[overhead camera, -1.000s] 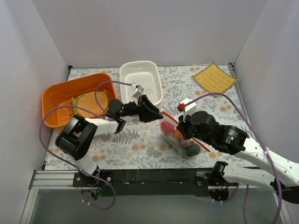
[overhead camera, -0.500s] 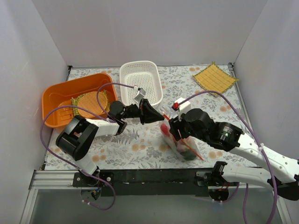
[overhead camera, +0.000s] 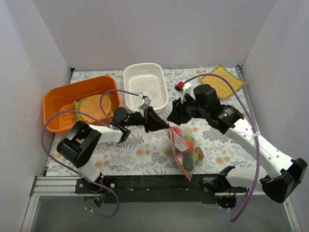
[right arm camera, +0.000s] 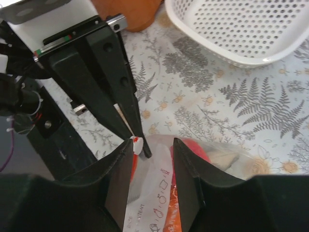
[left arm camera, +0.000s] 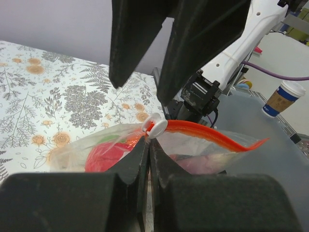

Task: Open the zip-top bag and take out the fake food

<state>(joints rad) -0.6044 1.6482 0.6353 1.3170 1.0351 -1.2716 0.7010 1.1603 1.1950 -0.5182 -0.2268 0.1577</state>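
Note:
The zip-top bag (overhead camera: 184, 160) lies mid-table, its orange-red zipper strip (left arm camera: 212, 131) running toward the near edge. Through the plastic I see fake food: a red piece (overhead camera: 177, 133), an orange and green piece (overhead camera: 190, 141) and a yellow one (overhead camera: 197, 153). My left gripper (overhead camera: 163, 126) is shut on the bag's top corner, just under the white slider (left arm camera: 155, 127). My right gripper (overhead camera: 173, 117) hovers over the same end, open. Its fingers (right arm camera: 187, 174) straddle the bag's labelled top edge (right arm camera: 153, 193), and the slider (right arm camera: 137, 145) sits by its left finger.
A white perforated basket (overhead camera: 145, 85) stands behind the grippers. An orange bin (overhead camera: 60, 104) at the left holds a round woven mat (overhead camera: 94, 107). A square yellow mat (overhead camera: 222, 80) lies at the back right. A paper cup (left arm camera: 281, 99) stands off the table.
My left gripper closed on the bag's corner. My right gripper let go of the bag's middle, opened, and swung back toward the slider end. The bag turned to point at the near edge.

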